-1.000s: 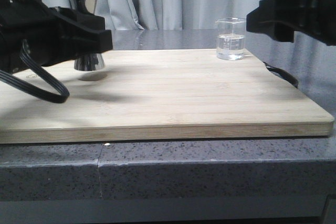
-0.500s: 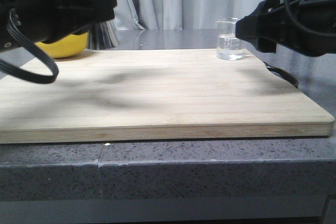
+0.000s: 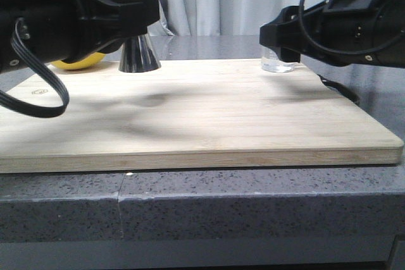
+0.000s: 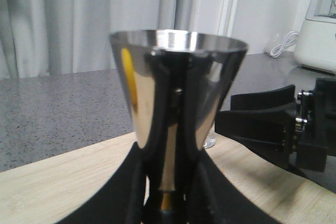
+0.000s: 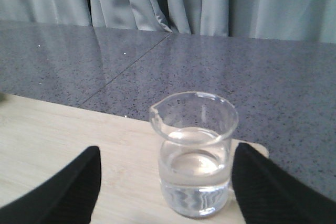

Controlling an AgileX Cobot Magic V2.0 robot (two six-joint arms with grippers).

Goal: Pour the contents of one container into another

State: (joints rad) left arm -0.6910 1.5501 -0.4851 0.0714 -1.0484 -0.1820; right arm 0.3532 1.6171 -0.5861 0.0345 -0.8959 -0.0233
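Front view over a pale bamboo cutting board (image 3: 209, 115) on a speckled grey counter (image 3: 190, 210), grey curtains behind.

Left gripper (image 4: 168, 203): clamped on the steel jigger (image 4: 177, 98) at its narrow waist, dark fingers (image 4: 202, 187) pressed against both sides. Jigger upright, raised off the board, wide mouth up and shiny, reflecting the fingers. In the front view, the jigger's flared lower cone (image 3: 139, 54) visible below the black arm and part of its upper cup above it, above the board's far left part, a soft shadow on the wood beneath. A yellow rounded object (image 3: 79, 62) partly hidden behind the left arm, possibly a bowl or fruit; too covered to tell.

Right gripper (image 5: 163, 203): wide open, holding nothing, one dark finger (image 5: 63, 190) on each side of the glass beaker (image 5: 194, 156), both apart from the glass. Beaker upright at the board's far right corner, about half full of clear liquid, small pouring lip on the rim. In the front view, beaker (image 3: 276, 64) mostly hidden behind the black right arm, only its base showing.

Jigger and beaker well apart, at opposite ends of the board's far edge. White appliance (image 4: 317, 30) with a cable at the edge of the left wrist view.
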